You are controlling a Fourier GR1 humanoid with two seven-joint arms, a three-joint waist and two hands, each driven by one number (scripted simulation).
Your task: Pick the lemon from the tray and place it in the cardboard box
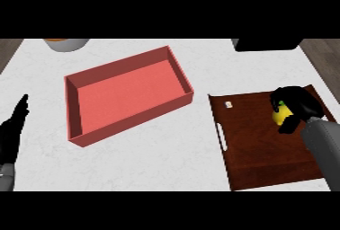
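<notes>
A yellow lemon (281, 116) lies at the right side of the dark brown wooden tray (256, 148). My right hand (300, 104) is curled round the lemon and hides most of it; only a yellow patch with a green tip shows. The open reddish cardboard box (126, 96) stands to the left of the tray with nothing in it. At the left edge of the view my left hand (13, 130) rests open, fingers pointing up, away from the box.
A small pale object (229, 104) lies near the tray's far left corner. The tray has a white handle slot (221, 137) on its left side. A round container (65, 42) stands at the back left and a black object (267, 44) at the back right.
</notes>
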